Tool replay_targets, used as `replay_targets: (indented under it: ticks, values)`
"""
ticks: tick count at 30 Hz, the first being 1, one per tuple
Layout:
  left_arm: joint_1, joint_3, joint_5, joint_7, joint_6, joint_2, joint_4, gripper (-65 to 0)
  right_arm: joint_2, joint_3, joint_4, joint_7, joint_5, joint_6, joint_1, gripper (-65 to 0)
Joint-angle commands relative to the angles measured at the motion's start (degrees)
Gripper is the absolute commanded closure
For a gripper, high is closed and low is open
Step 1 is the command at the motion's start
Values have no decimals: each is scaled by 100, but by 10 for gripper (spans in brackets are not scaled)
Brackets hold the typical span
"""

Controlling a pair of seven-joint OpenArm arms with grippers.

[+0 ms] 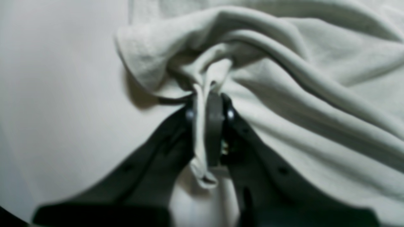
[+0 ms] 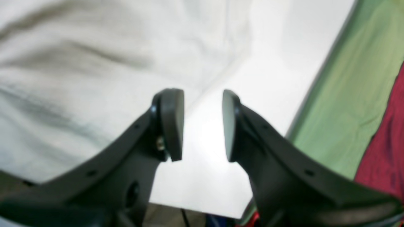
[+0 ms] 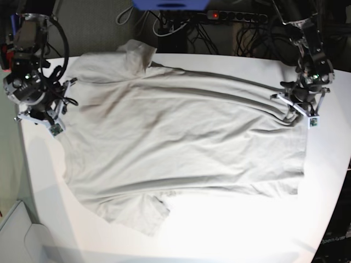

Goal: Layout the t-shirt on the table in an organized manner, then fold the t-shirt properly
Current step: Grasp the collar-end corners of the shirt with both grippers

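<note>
The pale grey-beige t-shirt (image 3: 181, 142) lies spread across the white table (image 3: 247, 230), with wrinkles running toward its far right corner and one sleeve pointing to the front edge. My left gripper (image 1: 208, 101) is shut on a bunched fold of the t-shirt (image 1: 315, 94) at that corner, a strip of cloth hanging between its pads; in the base view this left gripper (image 3: 290, 109) sits at the shirt's right edge. My right gripper (image 2: 202, 123) stands open and holds nothing, above bare table (image 2: 268, 63) beside the t-shirt (image 2: 79, 78); from the base camera the right gripper (image 3: 55, 112) is by the left hem.
Green cloth (image 2: 347, 94) and red cloth (image 2: 388, 151) lie beyond the table's edge in the right wrist view. Cables and a power strip (image 3: 236, 16) run behind the table. A white bin (image 3: 16, 235) stands at the front left corner.
</note>
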Motion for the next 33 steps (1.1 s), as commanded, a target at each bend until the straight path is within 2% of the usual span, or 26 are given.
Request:
replay_targets:
  ticks: [1, 3, 5, 13, 17, 22, 33]
  values:
    - [209, 6, 436, 1078, 67, 40, -2, -5, 62, 31, 121, -42, 4, -25, -27, -214]
    - [236, 6, 436, 1201, 67, 49, 244, -5, 45, 40, 121, -244, 4, -25, -177, -214]
    - [236, 15, 436, 1263, 67, 49, 402, -5, -114, 40, 130, -341, -22, -25, -291, -215]
    - [201, 24, 436, 1289, 67, 49, 543, -5, -351, 278, 148, -376, -14, -25, -748, -216]
    - [183, 41, 436, 1289, 67, 49, 517, -5, -377, 251, 148, -385, -14, -25, -827, -285]
    - [183, 41, 436, 1289, 67, 49, 525, -5, -395, 251, 148, -367, 13, -25, -906, -431]
    - [183, 41, 436, 1289, 67, 58, 534, -5, -676, 75, 104, -341, 13, -25, -862, -435]
